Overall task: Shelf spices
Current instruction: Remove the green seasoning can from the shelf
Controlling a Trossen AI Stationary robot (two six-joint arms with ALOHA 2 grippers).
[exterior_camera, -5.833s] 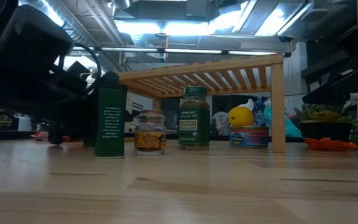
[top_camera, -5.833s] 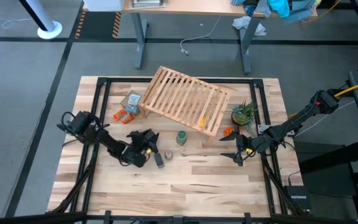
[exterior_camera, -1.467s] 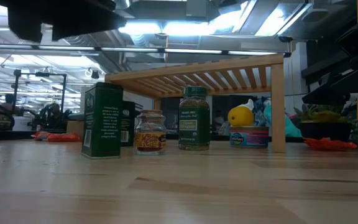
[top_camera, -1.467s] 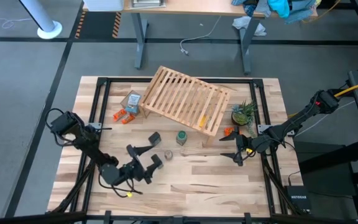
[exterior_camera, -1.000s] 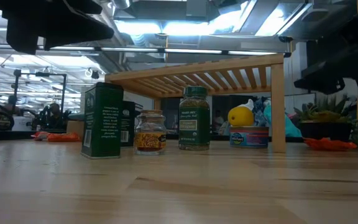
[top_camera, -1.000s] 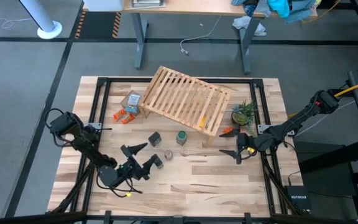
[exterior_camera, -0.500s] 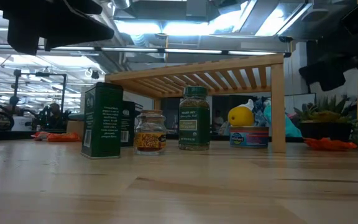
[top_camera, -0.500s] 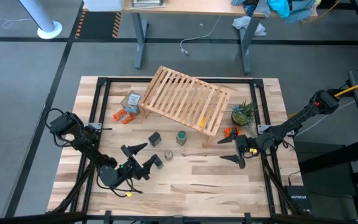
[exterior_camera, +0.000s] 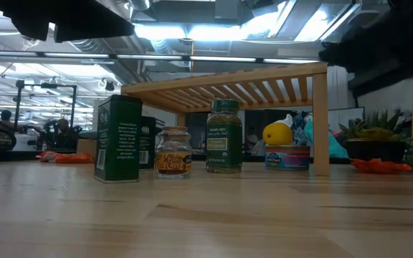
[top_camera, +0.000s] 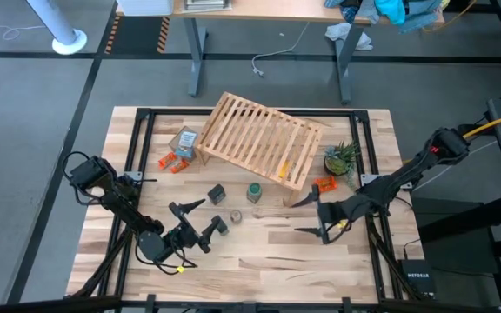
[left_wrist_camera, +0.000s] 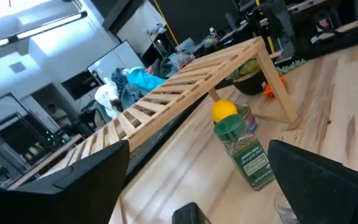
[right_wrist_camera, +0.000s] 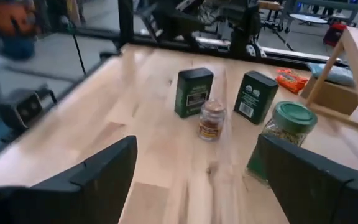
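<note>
A: Light-wood slatted shelf (top_camera: 261, 139) sits tilted at about 12 o'clock on the table (top_camera: 259, 261). All four spices stand on the tabletop in front of it, none on the rack: green round jar (top_camera: 254, 192) nearest the shelf's front edge, small glass jar (top_camera: 235, 216) just toward 7 o'clock of it, one dark tin (top_camera: 217, 193) toward 9 o'clock, second dark tin (top_camera: 221, 227) at 6 o'clock of the first.

B: Clutter?

A: Cardboard box (top_camera: 183, 142) and orange pieces (top_camera: 173, 162) at 9 o'clock of the shelf; potted plant (top_camera: 341, 158) at its 3 o'clock end, more orange bits (top_camera: 325, 184) below the plant. Under the rack, the low and left wrist views show a yellow lemon-shaped thing (exterior_camera: 278, 133) on a flat tin (exterior_camera: 287, 157); from above only a yellow patch shows through the slats.

B: Grippers?

A: Left gripper (top_camera: 193, 223) hovers beside the second dark tin, fingers spread wide, grasping nothing. Right gripper (top_camera: 306, 216) at 3 o'clock of the jars, fingers likewise released and empty. Its wrist view lines up all four spices; the left wrist view catches the green jar, with the glass jar cut off at the edge.

B: Unclear?

A: Low view: the rear tin is mostly hidden behind the front one; arms only dark shapes overhead.
</note>
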